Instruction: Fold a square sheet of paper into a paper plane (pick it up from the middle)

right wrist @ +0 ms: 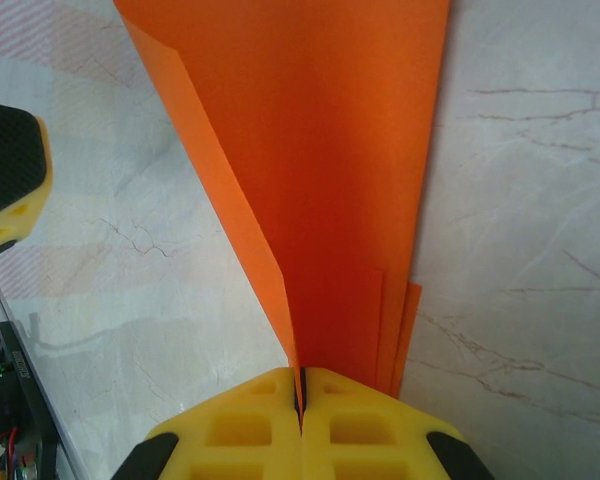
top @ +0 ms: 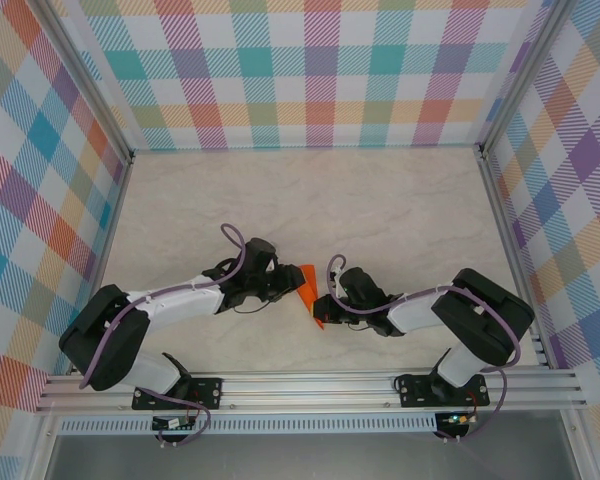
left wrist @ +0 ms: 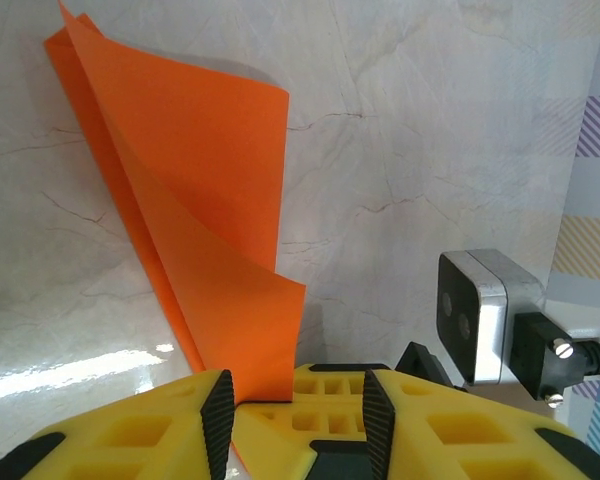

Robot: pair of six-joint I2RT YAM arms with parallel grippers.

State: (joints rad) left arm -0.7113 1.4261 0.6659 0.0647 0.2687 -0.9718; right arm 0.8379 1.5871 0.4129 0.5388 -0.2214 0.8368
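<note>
The square sheet of paper is bright orange and folded into a narrow creased shape, lying on the table between the two arms. My right gripper is shut on one end of it, and the folded layers fan away from the yellow fingers. My left gripper stands open. The paper lies below and beyond its jaws, with nothing between them. From above, the left gripper and right gripper nearly meet at the paper.
The marble-look table is enclosed by plaid walls on three sides. An aluminium rail runs along the near edge. The right wrist's camera housing sits close to my left fingers.
</note>
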